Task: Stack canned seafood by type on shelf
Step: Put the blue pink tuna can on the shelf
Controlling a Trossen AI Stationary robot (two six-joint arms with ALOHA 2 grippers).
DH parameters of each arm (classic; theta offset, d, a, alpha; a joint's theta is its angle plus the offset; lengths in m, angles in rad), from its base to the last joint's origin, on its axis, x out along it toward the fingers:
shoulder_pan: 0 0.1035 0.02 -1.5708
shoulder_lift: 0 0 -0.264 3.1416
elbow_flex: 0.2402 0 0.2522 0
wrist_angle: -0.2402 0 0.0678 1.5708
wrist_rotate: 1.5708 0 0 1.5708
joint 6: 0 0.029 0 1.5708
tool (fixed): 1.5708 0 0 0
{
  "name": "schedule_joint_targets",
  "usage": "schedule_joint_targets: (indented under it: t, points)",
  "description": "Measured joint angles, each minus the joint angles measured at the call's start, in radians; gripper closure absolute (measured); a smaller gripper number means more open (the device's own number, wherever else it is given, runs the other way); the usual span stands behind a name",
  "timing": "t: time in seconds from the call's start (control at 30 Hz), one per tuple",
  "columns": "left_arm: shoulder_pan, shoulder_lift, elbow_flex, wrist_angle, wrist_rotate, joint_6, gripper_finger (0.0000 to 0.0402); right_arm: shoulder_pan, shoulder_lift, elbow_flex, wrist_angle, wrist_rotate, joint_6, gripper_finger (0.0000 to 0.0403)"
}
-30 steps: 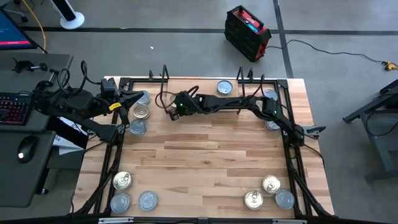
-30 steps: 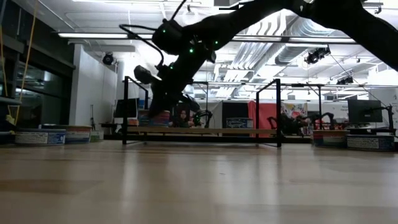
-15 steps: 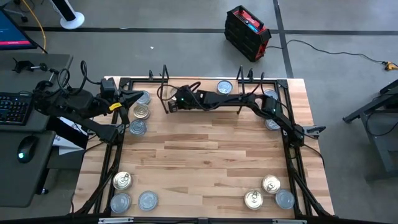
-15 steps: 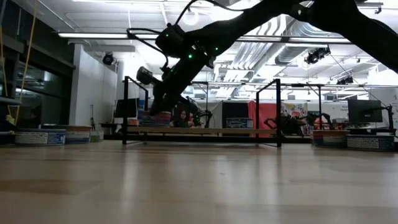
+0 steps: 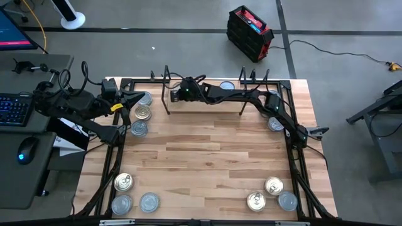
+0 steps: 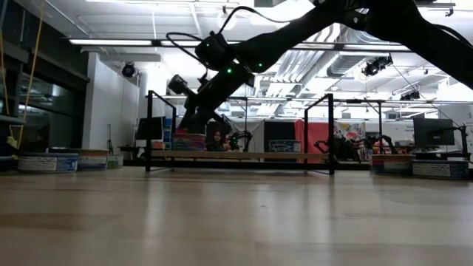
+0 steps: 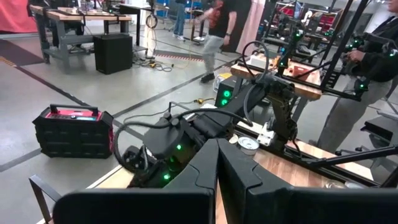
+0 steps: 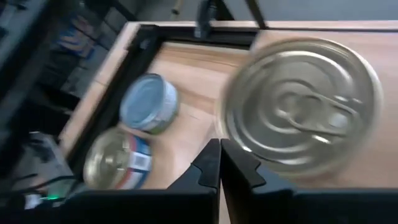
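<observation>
My right gripper [image 5: 171,93] is shut and reaches over the left end of the shelf [image 5: 205,107]. Just past its fingertips [image 8: 219,155] lies a silver-lidded tin [image 8: 305,112], blurred. In the low view this tin [image 6: 189,140] rests flat on another tin on the shelf, under the gripper [image 6: 185,124]. Another tin [image 5: 227,86] sits farther right on the shelf. Off the shelf's left end lie a blue tin [image 8: 149,102] and a gold-lidded tin [image 8: 118,162]. My left gripper [image 7: 217,168] waits shut, raised at the table's left edge [image 5: 129,102]. My right gripper comes slanting down from the table's right, its shut fingers beside the rim of the silver-lidded tin [image 8: 233,134]. I cannot tell whether they touch it. The tin lies flat on the tin below it, lid up.
Three tins lie at the near left corner [image 5: 124,182] and three at the near right [image 5: 273,186]. Two more sit by the right arm [image 5: 275,123]. A black frame [image 5: 119,157] rims the table. People stand in the room beyond.
My right gripper has gone toward the table's far edge, from in front of the shelf's left end to over it. It has rolled and tipped closer to level and has stayed shut. The tin on the shelf has kept its place.
</observation>
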Motion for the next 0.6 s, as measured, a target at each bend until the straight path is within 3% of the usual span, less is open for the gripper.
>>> schedule_joint_targets:
  t: [0.13,0.23,0.43,0.6]
  points:
    - [0.0,0.0,0.0,-0.001,0.0,0.0,0.0401,-0.011,-0.004,0.008,-0.013,-0.1,-0.045,0.0403]
    - [0.0,0.0,0.0,-0.002,0.0,0.0,0.0401,-0.014,-0.018,0.033,-0.116,-0.115,-0.127,0.0403]
    - [0.0,0.0,0.0,-0.003,0.0,0.0,0.0401,-0.014,-0.032,0.126,-0.383,0.012,-0.258,0.0403]
    - [0.0,0.0,0.0,-0.006,0.0,0.0,0.0401,-0.015,-0.035,0.152,-0.461,0.163,-0.277,0.0403]
